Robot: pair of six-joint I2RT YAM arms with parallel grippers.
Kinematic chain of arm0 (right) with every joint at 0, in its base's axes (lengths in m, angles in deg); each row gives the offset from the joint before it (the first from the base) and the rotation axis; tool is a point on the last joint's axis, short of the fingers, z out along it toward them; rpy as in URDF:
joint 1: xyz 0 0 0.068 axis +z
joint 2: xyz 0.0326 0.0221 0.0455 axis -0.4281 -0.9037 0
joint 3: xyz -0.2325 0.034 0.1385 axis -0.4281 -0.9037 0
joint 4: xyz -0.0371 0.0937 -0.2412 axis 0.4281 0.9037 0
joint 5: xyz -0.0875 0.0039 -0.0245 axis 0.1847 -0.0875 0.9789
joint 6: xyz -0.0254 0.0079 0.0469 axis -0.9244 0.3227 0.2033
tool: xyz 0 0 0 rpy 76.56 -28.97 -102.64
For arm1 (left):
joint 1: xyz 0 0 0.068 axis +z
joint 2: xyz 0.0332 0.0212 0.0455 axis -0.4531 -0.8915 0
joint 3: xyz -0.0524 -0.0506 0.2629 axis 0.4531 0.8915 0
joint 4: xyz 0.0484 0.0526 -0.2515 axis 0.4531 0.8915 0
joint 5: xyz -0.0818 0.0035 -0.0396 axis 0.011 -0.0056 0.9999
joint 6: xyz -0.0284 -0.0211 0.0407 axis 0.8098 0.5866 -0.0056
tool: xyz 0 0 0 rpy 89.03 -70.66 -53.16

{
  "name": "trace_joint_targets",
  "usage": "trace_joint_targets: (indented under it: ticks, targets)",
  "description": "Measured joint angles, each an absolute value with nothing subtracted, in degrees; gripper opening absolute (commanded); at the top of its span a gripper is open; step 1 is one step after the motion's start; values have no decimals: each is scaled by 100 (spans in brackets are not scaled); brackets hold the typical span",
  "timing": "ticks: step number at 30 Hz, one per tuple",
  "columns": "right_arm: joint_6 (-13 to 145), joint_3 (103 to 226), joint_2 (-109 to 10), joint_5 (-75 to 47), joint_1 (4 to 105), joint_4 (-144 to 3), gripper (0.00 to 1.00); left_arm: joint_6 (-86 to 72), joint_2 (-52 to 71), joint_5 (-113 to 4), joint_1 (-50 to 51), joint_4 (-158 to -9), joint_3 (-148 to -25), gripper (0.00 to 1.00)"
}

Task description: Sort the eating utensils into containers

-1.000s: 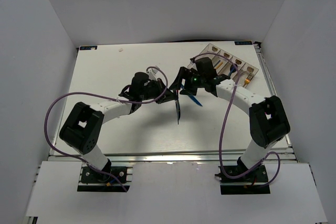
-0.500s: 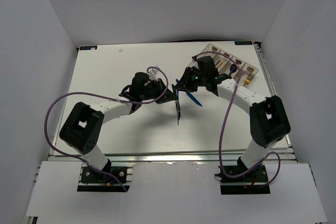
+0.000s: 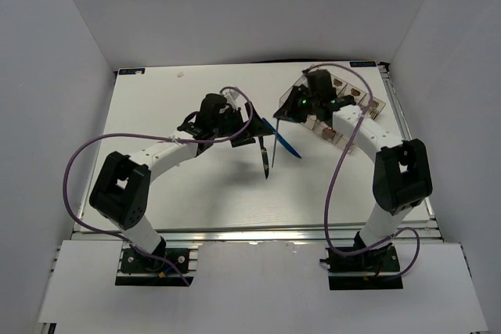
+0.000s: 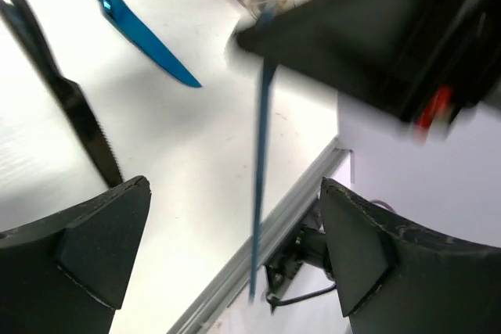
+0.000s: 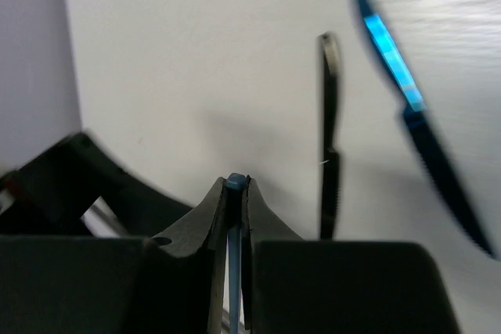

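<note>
Your right gripper (image 5: pixel 236 185) is pinched tight on a thin blue utensil (image 4: pixel 261 154). It shows edge-on and blurred, so you cannot tell what kind of piece it is. From above, that gripper (image 3: pixel 283 111) sits at the near-left corner of the tray (image 3: pixel 376 103), which lies at the far right of the table (image 3: pixel 180 185).

Your left gripper (image 4: pixel 235 185) has its fingers (image 4: pixel 102 248) spread wide apart and grips nothing. In its own camera the blue utensil hangs in line with the gap between them, but you cannot tell whether it actually sits inside that gap. Seen from above, the left gripper (image 3: pixel 252 127) hovers mid-table, near the right one.

Two knives lie flat on the table just in front of both grippers, outside the tray: the blue knife (image 3: pixel 286 140) slants toward the right, and the black knife (image 3: pixel 266 158) lies just beside it on the left.
</note>
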State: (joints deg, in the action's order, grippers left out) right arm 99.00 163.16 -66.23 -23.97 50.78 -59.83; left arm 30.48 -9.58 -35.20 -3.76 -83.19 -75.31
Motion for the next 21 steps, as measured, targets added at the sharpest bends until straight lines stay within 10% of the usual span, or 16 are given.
trace_joint_targets:
  ticks: [21]
  targets:
    - [9358,20728,-9884,-483,2612,-4505,0,2252,-831,-5048,-371,-5342,-8188,98]
